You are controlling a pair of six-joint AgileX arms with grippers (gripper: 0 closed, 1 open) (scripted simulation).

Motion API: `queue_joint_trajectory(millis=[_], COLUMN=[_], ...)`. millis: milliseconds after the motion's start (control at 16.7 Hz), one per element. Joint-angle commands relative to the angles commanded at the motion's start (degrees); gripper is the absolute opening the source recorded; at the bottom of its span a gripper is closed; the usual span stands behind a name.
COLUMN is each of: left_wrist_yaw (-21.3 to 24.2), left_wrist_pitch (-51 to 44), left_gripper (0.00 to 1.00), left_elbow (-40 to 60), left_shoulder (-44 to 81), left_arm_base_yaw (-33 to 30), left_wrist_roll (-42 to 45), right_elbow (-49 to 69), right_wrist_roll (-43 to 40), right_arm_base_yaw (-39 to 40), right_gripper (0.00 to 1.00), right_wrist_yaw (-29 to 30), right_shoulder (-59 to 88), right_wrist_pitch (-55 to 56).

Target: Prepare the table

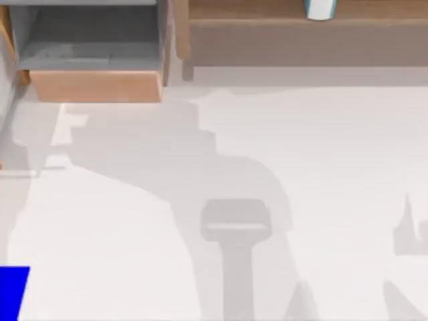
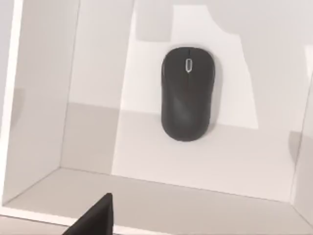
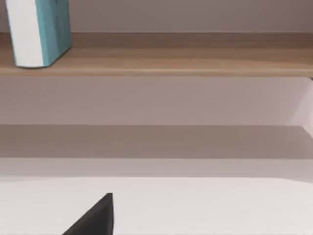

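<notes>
- Both of my grippers are hard to judge: from each wrist camera I see just a dark wedge of finger, the left gripper (image 2: 93, 218) over a pale surface and the right gripper (image 3: 93, 218) over the white tabletop, and I cannot tell whether either pair of fingers is spread or pressed together.
- Beyond my left gripper lies a black mouse (image 2: 188, 93), flat on a light surface, its small scroll wheel on the end farther from my finger; it is well apart from the finger and nothing touches it.
- Beyond my right gripper runs a long wooden shelf (image 3: 195, 61), and a teal and white book (image 3: 39, 32) stands upright on it.
- Seen from above, the table (image 1: 334, 167) is the broad white surface spreading across the scene, crossed by grey shadows.
- At its far edge, the wooden shelf sits to the right and an open drawer (image 1: 93, 47) with a grey inside and a light-wood front sits far left.
- A blue patch (image 1: 13, 291) marks the near left corner.
</notes>
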Motion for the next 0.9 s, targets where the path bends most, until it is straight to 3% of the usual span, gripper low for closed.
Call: queue_joint_trajectory(millis=[480, 720, 900], left_wrist_yaw=[1.3, 1.6, 1.6], left_wrist_pitch=[-17.4, -19.8, -19.9], left_gripper=[1.00, 1.00, 1.00], left_elbow=[39.4, 49.3, 50.6], left_shoulder=[34.7, 42.6, 43.5], left_arm_base_yaw=[2.1, 1.6, 1.4], left_wrist_roll=[1.5, 2.2, 2.4], right_elbow=[0.0, 0.0, 0.0], right_wrist_roll=[0.0, 0.0, 0.0], right_arm_base_yaw=[0.0, 0.0, 0.0], right_gripper=[1.00, 1.00, 1.00], right_wrist_yaw=[0.0, 0.0, 0.0], right_shoulder=[0.0, 0.0, 0.0], right_wrist_pitch=[0.0, 0.0, 0.0])
